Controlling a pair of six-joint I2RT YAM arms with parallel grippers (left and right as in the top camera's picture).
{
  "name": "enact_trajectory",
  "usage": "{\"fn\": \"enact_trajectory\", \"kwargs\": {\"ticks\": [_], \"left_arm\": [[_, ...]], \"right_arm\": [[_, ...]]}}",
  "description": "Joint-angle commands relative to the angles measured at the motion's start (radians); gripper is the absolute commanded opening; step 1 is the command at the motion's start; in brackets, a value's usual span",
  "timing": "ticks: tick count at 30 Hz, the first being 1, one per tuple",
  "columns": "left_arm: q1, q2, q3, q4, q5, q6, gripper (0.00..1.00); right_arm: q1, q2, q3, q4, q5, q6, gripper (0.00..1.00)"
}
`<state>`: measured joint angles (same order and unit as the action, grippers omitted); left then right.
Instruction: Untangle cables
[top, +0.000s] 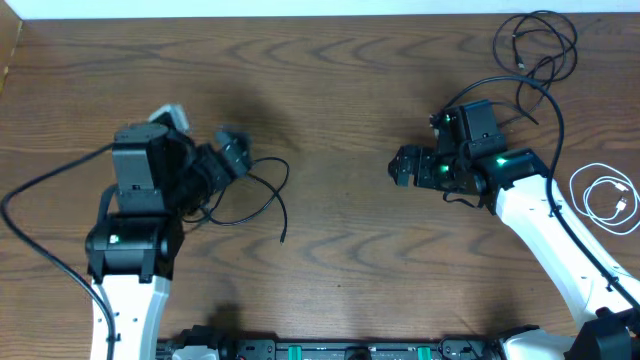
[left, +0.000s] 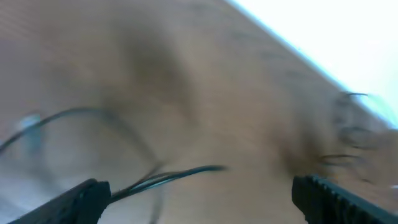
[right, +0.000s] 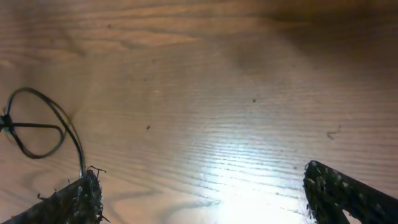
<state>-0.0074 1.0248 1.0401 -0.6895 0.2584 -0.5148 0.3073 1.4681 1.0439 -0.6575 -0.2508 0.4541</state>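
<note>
**Three cables apart on the counter, both pincers wide**

The wooden counter (top: 340, 90) is cut off at the edges of the overhead view, and the left wrist view is blurred throughout. The left pincer (top: 238, 152) is partly hidden by the left arm (top: 135, 230). Its jaws are spread wide with nothing gripped, and the right pincer (top: 400, 166) is likewise wide and empty. One black cable (top: 262, 192) is sprawled in loose loops at the left pincer, part of it covered from above. A second black cable (top: 540, 40) is looped near the far right corner. The white cable (top: 604, 196) is coiled by the right edge, beside the right arm (top: 540, 215). Plug ends cannot be made out clearly.
</note>
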Motion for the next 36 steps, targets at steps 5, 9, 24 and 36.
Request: {"fn": "enact_trajectory", "kwargs": {"ticks": [5, 9, 24, 36], "left_arm": [[-0.058, 0.117, -0.066, -0.103, -0.174, 0.020, 0.98], [-0.115, 0.205, -0.133, -0.018, -0.174, 0.019, 0.98], [-0.400, 0.546, -0.168, 0.186, -0.180, -0.074, 0.98], [-0.420, 0.608, -0.168, 0.225, -0.562, -0.119, 0.98]], "right_arm": [[0.008, 0.006, -0.003, 0.037, 0.039, -0.014, 0.99], [0.008, 0.006, -0.003, 0.037, 0.039, -0.014, 0.99], [0.008, 0.006, -0.003, 0.023, 0.065, -0.014, 0.99], [0.008, 0.006, -0.004, -0.013, 0.069, -0.045, 0.99]]}}
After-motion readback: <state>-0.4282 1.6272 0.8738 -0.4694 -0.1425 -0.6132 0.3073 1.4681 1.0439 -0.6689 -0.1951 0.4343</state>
